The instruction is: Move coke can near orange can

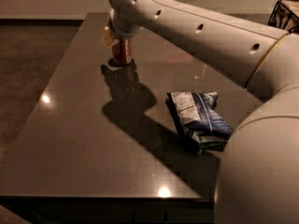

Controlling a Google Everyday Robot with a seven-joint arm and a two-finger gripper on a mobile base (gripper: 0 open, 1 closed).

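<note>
The coke can [122, 53], dark red, stands upright on the far left part of the dark table [79, 139]. My gripper [117, 38] is at the end of the long white arm. It sits right at the top of the coke can, with a cream part beside the can's left side. The arm covers most of the gripper. The orange can is out of view; the arm covers the table's far right part.
A blue and white chip bag [198, 118] lies flat on the table to the right of centre. My white arm [205, 36] spans the upper right, and its body fills the lower right corner. A dark wire object [285, 13] stands at the far right.
</note>
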